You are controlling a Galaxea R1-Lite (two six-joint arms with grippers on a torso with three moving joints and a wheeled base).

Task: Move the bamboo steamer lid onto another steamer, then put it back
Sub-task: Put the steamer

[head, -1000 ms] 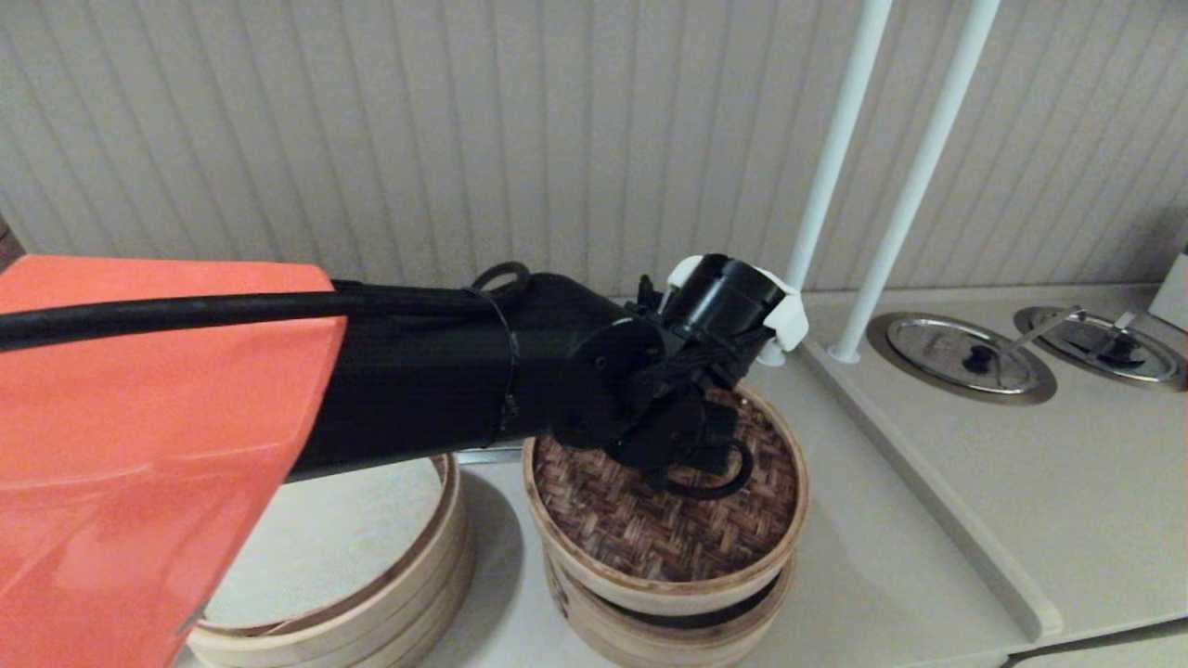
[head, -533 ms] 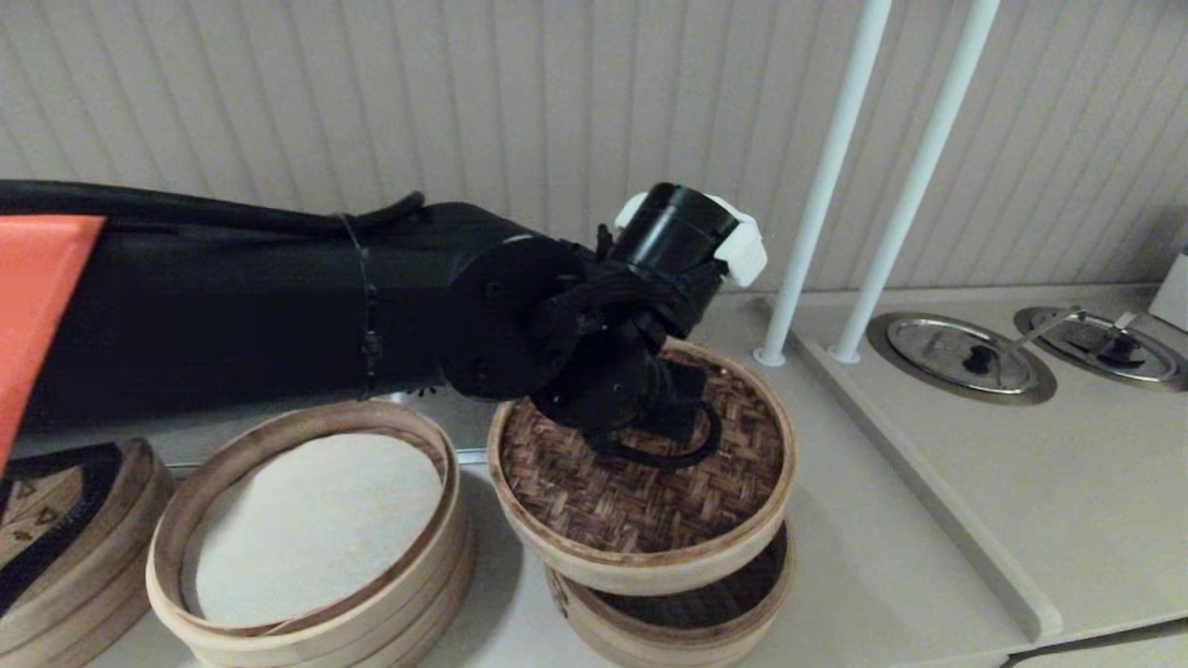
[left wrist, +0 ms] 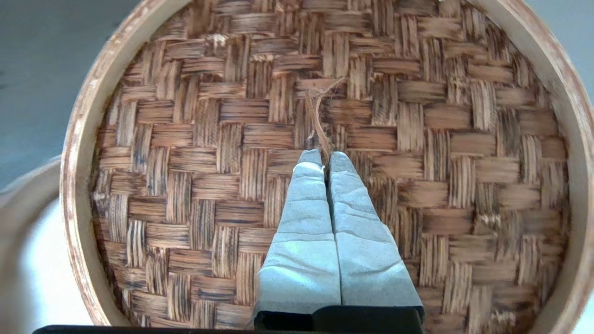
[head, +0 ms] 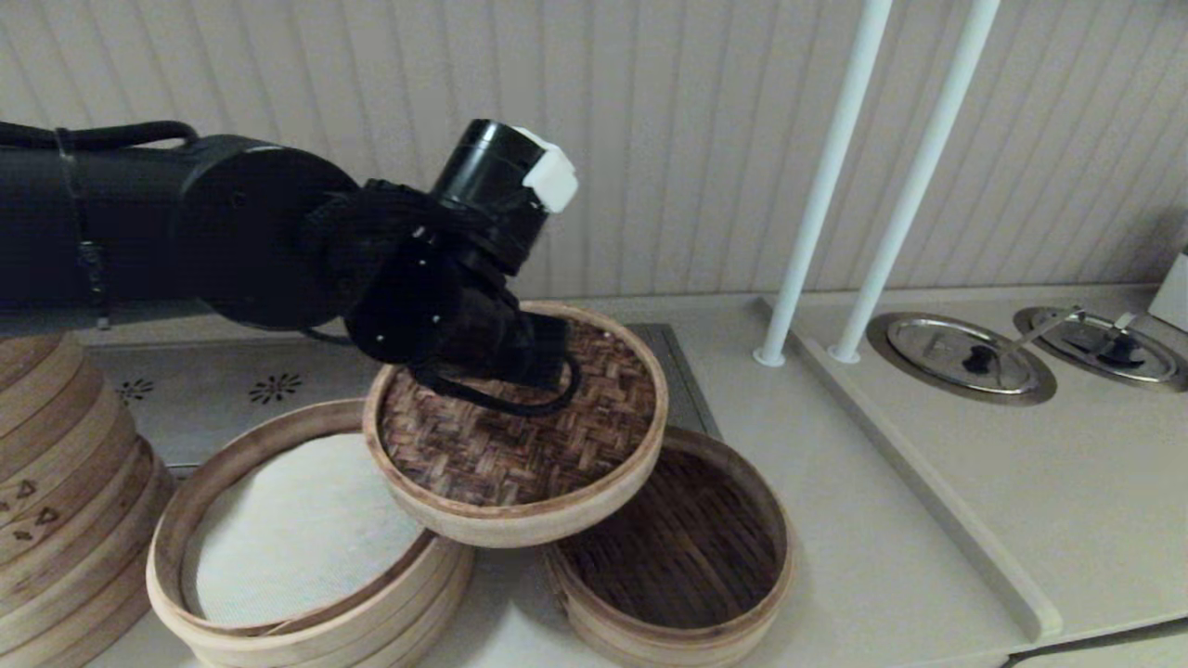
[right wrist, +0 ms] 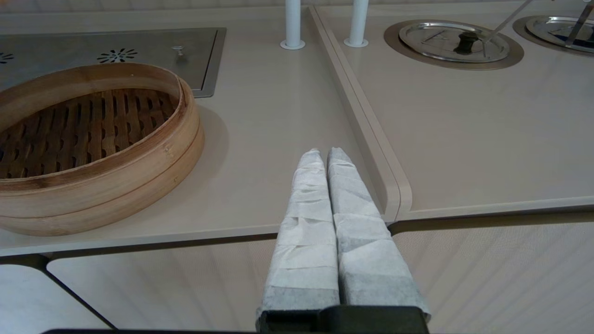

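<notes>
The bamboo steamer lid (head: 501, 455) (left wrist: 185, 162) hangs tilted in the air, its woven brown top facing up. My left gripper (head: 538, 371) (left wrist: 325, 157) is shut on the thin fibre loop at the lid's centre. The lid overlaps the left edge of the low basket with the dark slatted floor (head: 687, 557) (right wrist: 83, 134) and the right rim of the white-lined basket (head: 167, 557). My right gripper (right wrist: 324, 153) is shut on nothing, low at the counter's front edge, to the right of the slatted basket; it does not show in the head view.
A tall stack of baskets (head: 56, 482) stands at the far left. Two white poles (head: 817, 186) rise behind, right of the slatted basket. A raised counter step (head: 928, 501) runs along the right, with round steel lids (head: 961, 357) beyond it.
The left arm has lifted the lid off the slatted basket and carried it left, uncovering the dark slatted floor. The lid now reaches over the white-lined basket's rim.
</notes>
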